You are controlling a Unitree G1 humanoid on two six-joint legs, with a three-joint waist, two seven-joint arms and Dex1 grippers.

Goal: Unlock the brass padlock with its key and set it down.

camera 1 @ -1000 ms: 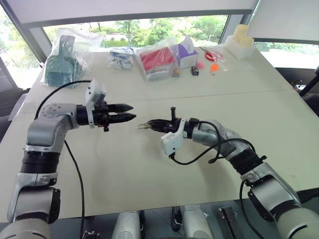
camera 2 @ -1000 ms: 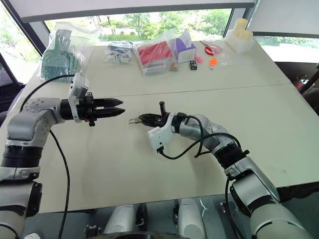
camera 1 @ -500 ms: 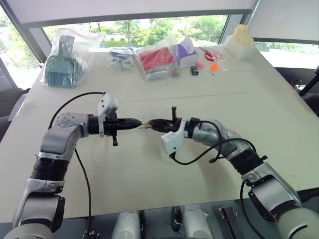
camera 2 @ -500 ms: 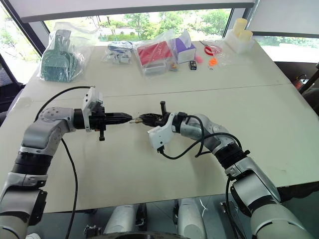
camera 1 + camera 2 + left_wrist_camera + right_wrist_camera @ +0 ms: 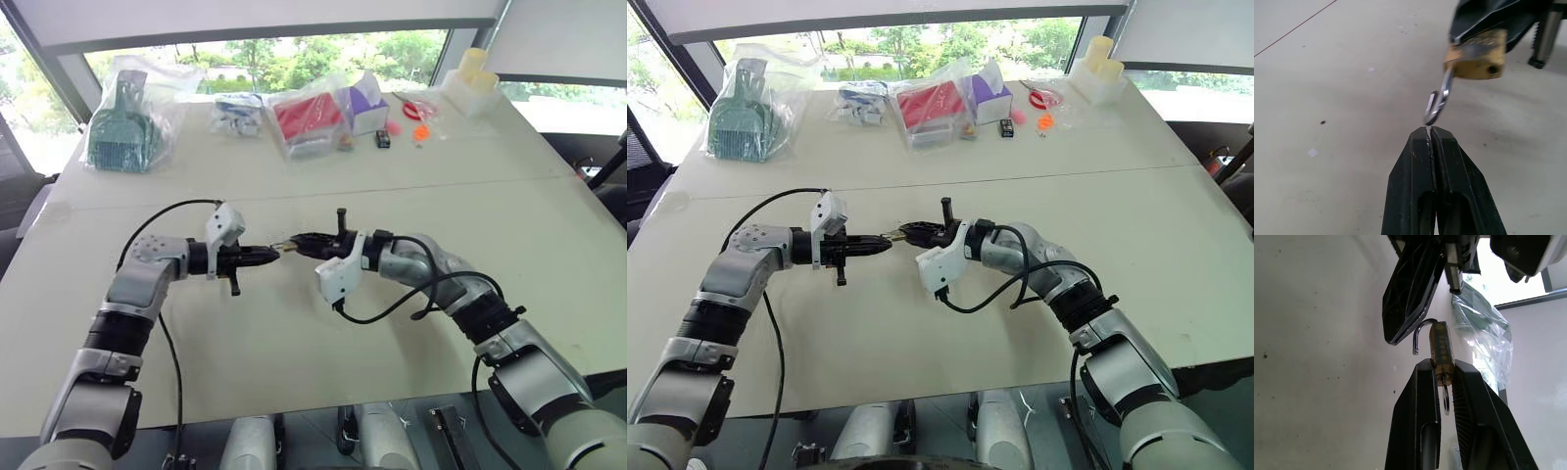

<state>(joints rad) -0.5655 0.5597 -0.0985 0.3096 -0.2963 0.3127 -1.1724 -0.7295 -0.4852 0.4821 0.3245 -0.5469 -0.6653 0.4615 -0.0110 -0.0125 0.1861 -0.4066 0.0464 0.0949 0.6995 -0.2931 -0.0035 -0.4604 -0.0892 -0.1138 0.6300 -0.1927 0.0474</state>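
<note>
1. Above the middle of the worktop [image 5: 294, 333], nearer its front edge than its far one, the two end effectors meet tip to tip in the air.
2. The right end effector [image 5: 1442, 374] is clamped on the brass padlock [image 5: 1440, 352], its two fingers pressing the lock body from either side; the body juts out past the fingertips.
3. The shackle [image 5: 1420, 335] stands swung out of the body, one end hanging free, so the lock is open.
4. A small silvery piece, seemingly the key [image 5: 1445, 401], hangs from the body's other end, between the right fingers.
5. The left end effector [image 5: 1431, 131] is pressed fully closed, with nothing visibly between its fingers; its tips sit just at the shackle's curve, and whether they touch it I cannot tell.
6. Along the far edge lie a green dustpan in a clear bag [image 5: 122, 122] toward the far left corner, a bagged red item [image 5: 309, 116] in the middle, and a white container [image 5: 472, 83] at the far right corner.
</note>
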